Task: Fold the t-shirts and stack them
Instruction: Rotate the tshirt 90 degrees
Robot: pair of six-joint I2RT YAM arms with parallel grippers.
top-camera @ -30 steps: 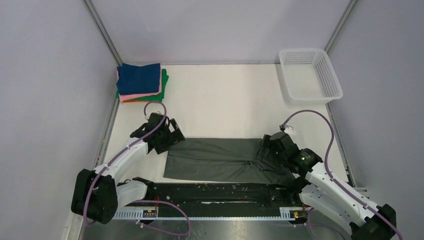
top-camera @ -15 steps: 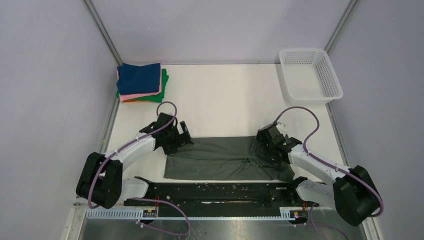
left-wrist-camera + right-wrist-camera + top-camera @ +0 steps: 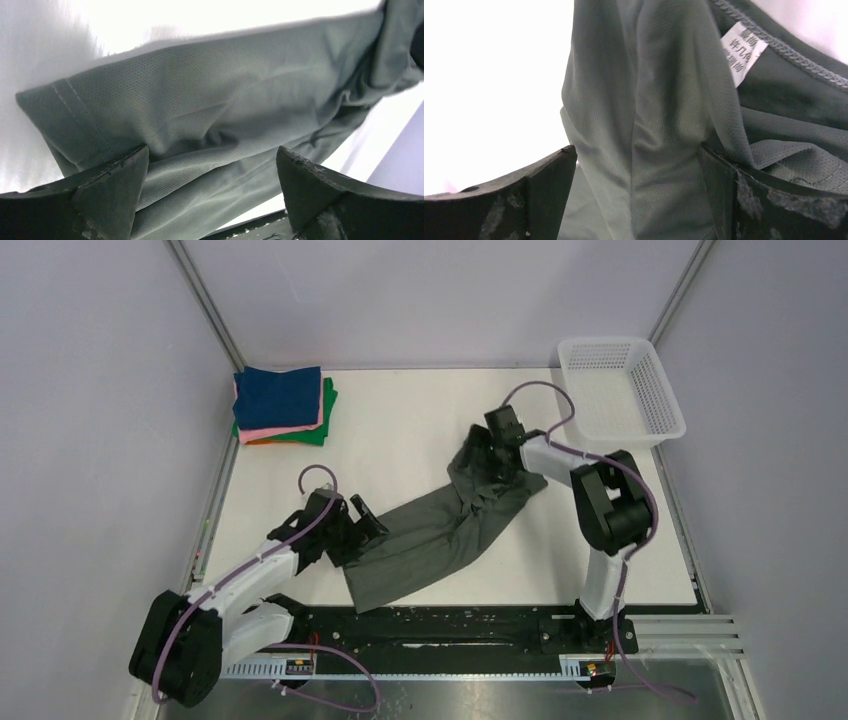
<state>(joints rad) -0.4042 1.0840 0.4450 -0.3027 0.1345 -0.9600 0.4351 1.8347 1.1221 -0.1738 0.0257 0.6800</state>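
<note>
The white counter (image 3: 420, 420) is carrying everything here. A big dark grey-green t-shirt (image 3: 430, 535) is lying slantwise across the middle of it, running from the near left up toward the far right. It is bunching up at its far end. In the far left corner a stack of folded shirts is sitting. The navy blue shirt (image 3: 278, 396) is lying on top, the pink shirt (image 3: 270, 430) under it, then the green shirt (image 3: 258, 441). The green shirt (image 3: 328, 405) is peeking out on the right. A white mesh basket (image 3: 668, 400) is resting at the far right corner.
</note>
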